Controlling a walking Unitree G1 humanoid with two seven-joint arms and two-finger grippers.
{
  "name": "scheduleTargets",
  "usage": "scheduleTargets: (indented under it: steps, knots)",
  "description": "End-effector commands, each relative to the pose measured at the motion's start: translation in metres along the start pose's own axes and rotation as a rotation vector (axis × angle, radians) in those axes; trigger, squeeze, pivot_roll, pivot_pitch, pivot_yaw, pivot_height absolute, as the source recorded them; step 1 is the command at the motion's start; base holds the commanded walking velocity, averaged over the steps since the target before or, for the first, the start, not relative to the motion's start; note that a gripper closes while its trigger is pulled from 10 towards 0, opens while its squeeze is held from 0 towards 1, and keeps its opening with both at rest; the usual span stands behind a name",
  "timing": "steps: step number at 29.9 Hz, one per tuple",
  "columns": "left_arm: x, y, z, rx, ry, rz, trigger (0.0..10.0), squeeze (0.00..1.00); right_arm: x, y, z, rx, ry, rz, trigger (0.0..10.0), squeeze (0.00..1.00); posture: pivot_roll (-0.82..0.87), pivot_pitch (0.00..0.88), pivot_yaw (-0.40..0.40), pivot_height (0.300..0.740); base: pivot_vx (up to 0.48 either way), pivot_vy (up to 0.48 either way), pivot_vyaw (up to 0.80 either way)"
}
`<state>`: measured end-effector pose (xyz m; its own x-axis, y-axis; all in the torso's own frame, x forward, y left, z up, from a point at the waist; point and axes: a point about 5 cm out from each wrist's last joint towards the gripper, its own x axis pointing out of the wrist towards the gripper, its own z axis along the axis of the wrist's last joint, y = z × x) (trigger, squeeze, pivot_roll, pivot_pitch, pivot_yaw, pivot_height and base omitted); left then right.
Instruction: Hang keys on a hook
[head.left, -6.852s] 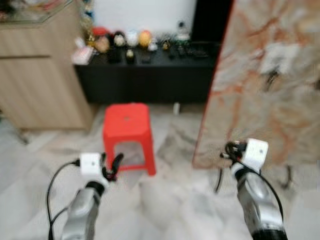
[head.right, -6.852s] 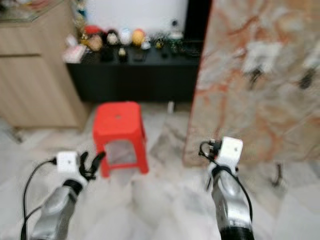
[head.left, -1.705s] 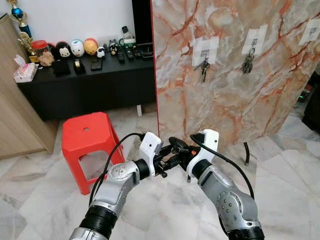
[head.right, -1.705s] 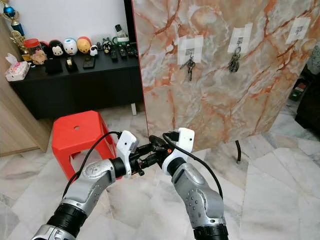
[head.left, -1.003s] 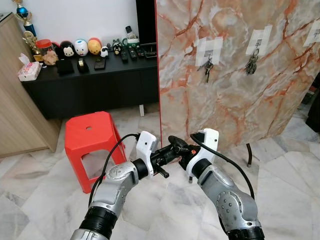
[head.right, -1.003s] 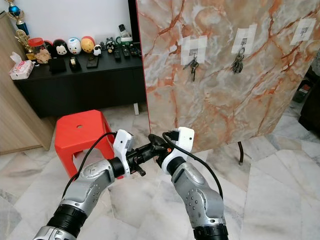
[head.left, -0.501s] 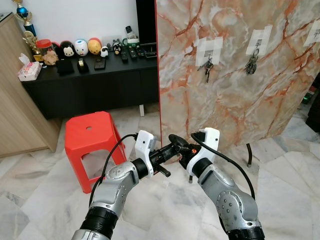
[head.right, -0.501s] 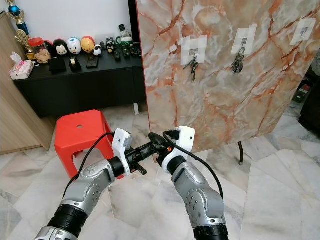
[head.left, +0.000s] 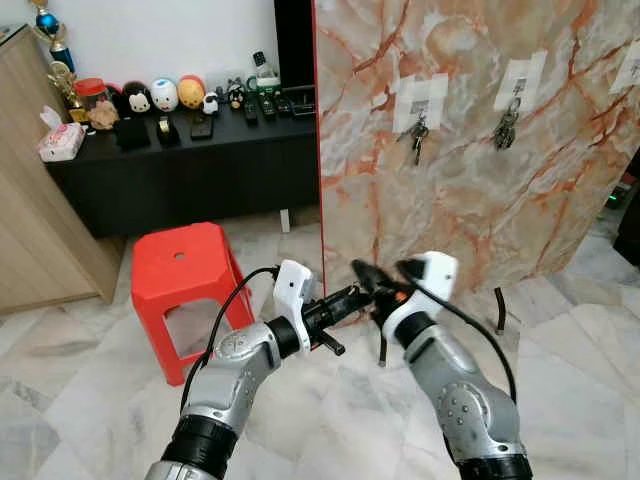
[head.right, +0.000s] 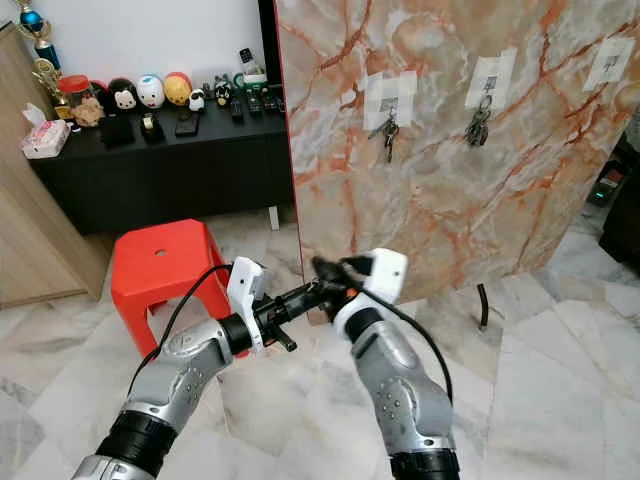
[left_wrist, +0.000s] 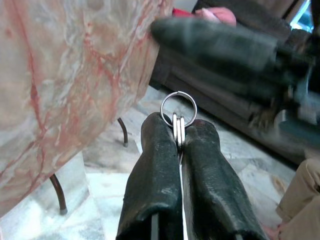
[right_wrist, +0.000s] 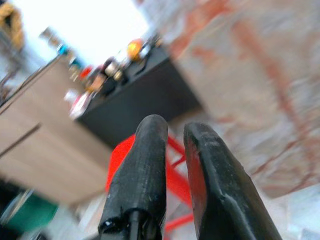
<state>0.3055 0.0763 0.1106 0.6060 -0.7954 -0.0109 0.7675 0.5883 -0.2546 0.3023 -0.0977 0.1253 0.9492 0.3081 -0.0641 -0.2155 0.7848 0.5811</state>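
While your left gripper (left_wrist: 179, 131) is pinching the key ring (left_wrist: 178, 108) between its two black fingers, with the silver loop standing proud of the tips, the keys are secured and the carry to the wall is what remains. In the left wrist view you can see the ring clamped edge-on in the seam between the pads; whatever hangs below it is hidden by the fingers.

Your right gripper (head.left: 368, 278) sits just beside the left one, in front of the chest, its fingers drawn close with only a narrow slit between them and nothing caught there. It looks blurred, so judge it as in motion rather than settled.

Ahead of you stands the marble panel (head.left: 470, 160), carrying taped patches with hooks. Two already bear key bunches (head.left: 417, 133), and a third patch (head.right: 607, 60) at the far right edge looks free, though its hook is too small to make out.

My read: you are between grasp and hang. Next you need to raise the left arm toward an unoccupied hook, keep the loop facing the panel, and thread it over the tip before you release. The red stool (head.left: 178, 273) stays well clear on your left.
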Motion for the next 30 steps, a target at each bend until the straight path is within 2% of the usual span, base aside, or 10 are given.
scheduleTargets:
  steps: [1,6,9,12,13,15,19,20,23,30]
  knots:
    - [-0.001,-0.002,0.000,0.027,0.010,-0.013,0.0,0.00,0.003,0.013,0.000,0.073,-0.045,0.024,10.0,0.00,0.03,0.000,0.015,0.715,0.000,0.000,0.00]
    - [-0.002,-0.001,-0.003,0.052,0.033,0.006,0.0,0.00,0.000,0.015,0.020,0.118,-0.166,0.061,10.0,0.00,0.04,0.000,0.013,0.715,0.000,0.000,0.00]
    - [-0.005,0.009,-0.004,0.090,0.049,0.089,0.0,0.00,-0.004,-0.002,0.032,0.108,-0.220,-0.002,10.0,0.00,0.03,0.000,0.015,0.715,0.000,0.000,0.00]
    - [-0.011,0.021,-0.001,0.109,0.029,0.190,0.0,0.00,-0.010,-0.034,0.036,0.027,-0.211,-0.116,10.0,0.00,0.03,0.000,0.013,0.715,0.000,0.000,0.00]
    - [-0.015,0.029,0.002,0.140,0.023,0.269,0.0,0.00,-0.017,-0.059,0.036,-0.009,-0.198,-0.209,10.0,0.00,0.03,0.000,0.009,0.715,0.000,0.000,0.00]
    - [-0.018,0.034,0.005,0.166,0.011,0.324,0.0,0.00,-0.023,-0.077,0.034,-0.029,-0.188,-0.278,10.0,0.00,0.03,0.000,0.005,0.715,0.000,0.000,0.00]
    - [-0.029,0.051,0.017,0.217,-0.047,0.521,0.0,0.00,-0.045,-0.127,0.011,-0.123,-0.063,-0.444,10.0,0.00,0.03,0.000,-0.001,0.715,0.000,0.000,0.00]
    - [-0.031,0.054,0.020,0.242,-0.056,0.560,10.0,0.00,-0.051,-0.138,-0.001,-0.135,-0.016,-0.474,10.0,0.00,0.03,0.000,-0.002,0.715,0.000,0.000,0.00]
    - [-0.034,0.058,0.028,0.290,-0.090,0.626,10.0,0.00,-0.069,-0.160,-0.032,-0.153,0.116,-0.551,10.0,0.00,0.04,0.000,-0.013,0.715,0.000,0.000,0.00]
    - [-0.037,0.064,0.029,0.338,-0.090,0.697,10.0,0.00,-0.096,-0.177,-0.081,-0.156,0.337,-0.633,10.0,0.00,0.03,0.000,-0.021,0.715,0.000,0.000,0.00]
